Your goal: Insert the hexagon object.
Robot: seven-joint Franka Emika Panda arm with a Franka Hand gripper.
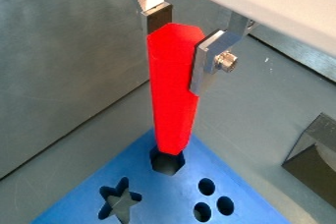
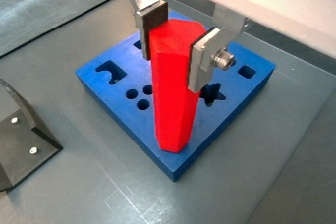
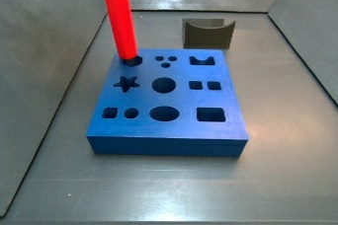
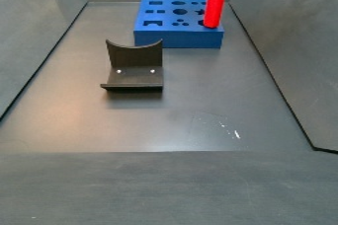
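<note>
Grey floor (image 4: 185, 120) was noted; hexagon object (image 2: 174, 81) was clamped upright by the gripper (image 2: 179, 41), its tip just above the blue block (image 3: 172, 106) hole.

Pincer (image 2: 178, 33) around rod (image 2: 174, 90), above block (image 2: 125, 110)

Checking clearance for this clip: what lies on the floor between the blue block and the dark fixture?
Nothing: bare grey floor separates the blue block from the fixture in a side view.
</note>
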